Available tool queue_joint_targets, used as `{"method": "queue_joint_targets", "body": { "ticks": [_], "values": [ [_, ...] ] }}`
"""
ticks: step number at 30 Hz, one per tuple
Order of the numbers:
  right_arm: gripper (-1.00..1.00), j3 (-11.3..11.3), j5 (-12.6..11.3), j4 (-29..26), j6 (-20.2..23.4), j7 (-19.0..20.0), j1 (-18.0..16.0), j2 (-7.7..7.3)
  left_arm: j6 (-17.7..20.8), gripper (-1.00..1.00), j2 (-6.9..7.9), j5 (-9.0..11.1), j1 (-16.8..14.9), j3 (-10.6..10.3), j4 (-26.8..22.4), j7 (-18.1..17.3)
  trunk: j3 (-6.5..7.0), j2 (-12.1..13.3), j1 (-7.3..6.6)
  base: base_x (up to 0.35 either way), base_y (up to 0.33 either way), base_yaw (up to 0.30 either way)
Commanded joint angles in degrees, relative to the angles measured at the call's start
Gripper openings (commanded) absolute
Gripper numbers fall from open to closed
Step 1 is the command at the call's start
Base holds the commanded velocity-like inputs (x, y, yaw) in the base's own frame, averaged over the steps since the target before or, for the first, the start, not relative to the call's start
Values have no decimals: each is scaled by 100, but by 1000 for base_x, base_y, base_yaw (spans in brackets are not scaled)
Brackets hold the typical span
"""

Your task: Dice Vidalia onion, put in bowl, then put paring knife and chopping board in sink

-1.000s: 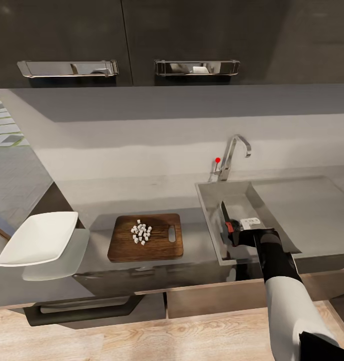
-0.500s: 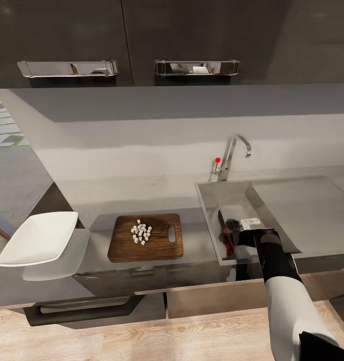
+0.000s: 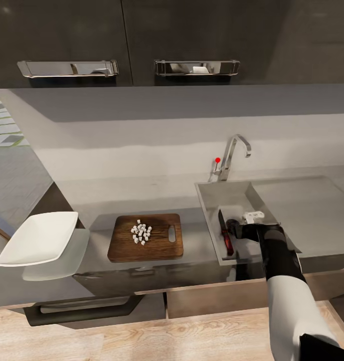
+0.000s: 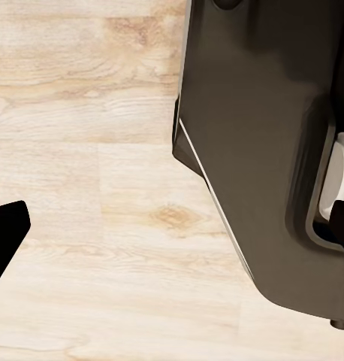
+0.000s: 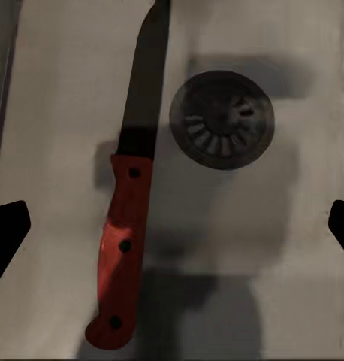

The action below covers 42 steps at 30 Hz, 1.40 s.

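Grey glossy countertop [image 3: 141,193] under dark upper cabinets [image 3: 141,30], wood floor [image 4: 89,188] below. Going left to right:

The bowl [image 3: 39,237], white and square, sits at the far left end of the counter, with nothing in it that I can see.

The chopping board [image 3: 159,248] lies flat near the counter's front edge, well apart from the bowl. The diced onion [image 3: 141,233] is a small pile of white cubes on the board's middle, so the transfer to the bowl is not done.

The sink [image 3: 212,200] is to the right of the board, chrome tap [image 3: 234,153] with red knob behind it. The paring knife [image 5: 131,203] lies flat on the basin floor, just beside the drain [image 5: 221,119], red handle toward the front, blade pointing to the back wall. Nothing touches it.

The right gripper [image 3: 238,228] hangs over the basin just above the knife, jaws spread wide with nothing between them, which reads as a release.

Left gripper [image 4: 172,233] points at the floor beside the robot's dark base, fingers wide apart, idle.

Judgement: knife step done out of order; the dice and the board are left.
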Motion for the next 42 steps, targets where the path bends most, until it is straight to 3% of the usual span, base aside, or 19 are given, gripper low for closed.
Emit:
{"method": "queue_joint_targets", "body": {
  "ticks": [1,8,15,21,42],
  "values": [
    [100,-17,58,-201,9,119,-4,23,-7,100,-1,32,4,-10,-12,2,-10,-10,4,0,0,0],
    [100,-14,76,-1058,66,900,33,50,-7,100,-1,32,4,-10,-10,2,-10,-10,4,-142,0,0],
    [100,-16,62,-1141,82,1002,40,51,-7,100,-1,32,4,-10,23,2,-10,-10,4,-313,77,0],
    [100,-30,54,-1297,72,1530,42,51,-15,100,-1,32,4,-10,24,2,-10,-10,4,-89,240,0],
    [100,-93,45,-1322,39,1627,46,51,-16,100,-1,31,4,-10,24,2,-10,-10,4,-1,175,0]
  ]
}}
